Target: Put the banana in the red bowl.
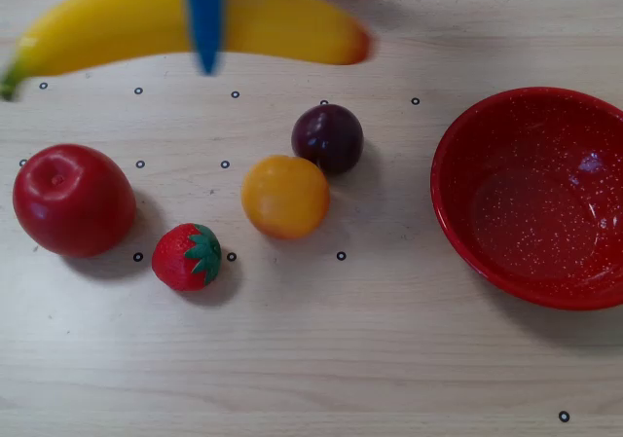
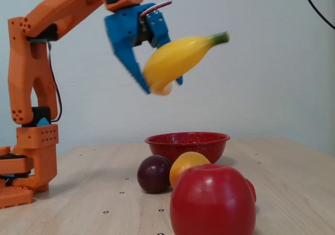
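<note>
My pincer (image 2: 157,86) is one blue plastic two-finger unit on an orange arm (image 2: 31,62), and it is clamped across the middle of the banana (image 2: 178,59), which I see held high in the air, clear of the worktop (image 2: 293,182). In the fixed view the banana tilts, green stem up and to the right, its blunt end low beside the long blue finger. From overhead, that finger (image 1: 204,14) crosses the banana (image 1: 117,18) near the far edge of the worktop (image 1: 389,359), stem toward the far-left corner.

I count one banana: long, curved, glossy yellow, orange-red at the end opposite the stem.

Below it sit four other fruits, one of each, all smooth and shiny (toy-like). A round dark purple plum (image 1: 328,137) touches or nearly touches a round orange-yellow fruit (image 1: 285,197) in mid-worktop. Toward the left edge is a big red apple (image 1: 73,200) with a dimpled top, and just beside it a small red strawberry (image 1: 187,256) with a green leafy cap.

One red bowl (image 1: 531,199) stands at the right edge, well apart from the fruits: wide, round, glossy, its inside sprinkled with fine white speckles, nothing in it.

The worktop is pale wood grain, marked with small black rings in a grid.
</note>
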Controlling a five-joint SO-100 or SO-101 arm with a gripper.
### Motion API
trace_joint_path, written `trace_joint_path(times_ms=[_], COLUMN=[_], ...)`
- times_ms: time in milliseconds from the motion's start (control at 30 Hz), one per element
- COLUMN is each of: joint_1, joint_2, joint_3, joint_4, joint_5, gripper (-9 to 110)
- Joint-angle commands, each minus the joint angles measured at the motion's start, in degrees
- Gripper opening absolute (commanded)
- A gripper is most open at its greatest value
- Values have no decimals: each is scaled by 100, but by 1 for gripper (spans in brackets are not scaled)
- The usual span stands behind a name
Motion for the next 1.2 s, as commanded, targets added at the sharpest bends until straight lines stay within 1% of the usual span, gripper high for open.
trace_joint_path(times_ms=[0,133,267,367,500,700,900,1167], joint_1=[519,1679,2742,3349,3920,4474,4737,4676], joint_2=[773,984,1072,1230,1696,1767,1538,940], joint_3=[-642,-431,26,633,1978,3261,4175,4667], joint_4=[413,202,-360,-1046,-2329,-3973,-5563,-6311], joint_5=[-510,-1151,-1538,-1600,-1450,-1336,-1213,-993], gripper=[0,0,0,0,0,0,0,0])
